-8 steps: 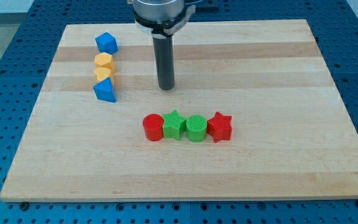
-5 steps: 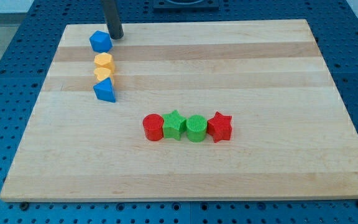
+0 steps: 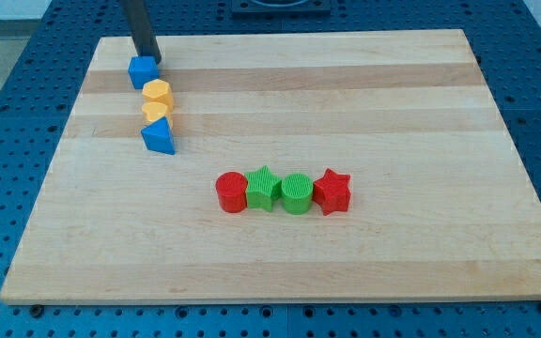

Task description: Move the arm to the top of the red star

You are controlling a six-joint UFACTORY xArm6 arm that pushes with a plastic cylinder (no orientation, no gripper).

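Observation:
The red star [image 3: 332, 192] sits at the right end of a row near the middle of the wooden board [image 3: 393, 103]. To its left stand a green cylinder [image 3: 297, 193], a green star [image 3: 264, 189] and a red cylinder [image 3: 231, 192]. My tip [image 3: 147, 58] is far away at the view's top left, touching the top edge of a blue block [image 3: 143, 71].
Below the blue block runs a column of two yellow blocks [image 3: 157, 94] [image 3: 157, 113] and a second blue block [image 3: 159, 137]. The board lies on a blue perforated table [image 3: 7, 103].
My tip swung from the board's upper middle to the top left corner, then further left. The top blue block was pushed a little left and turned.

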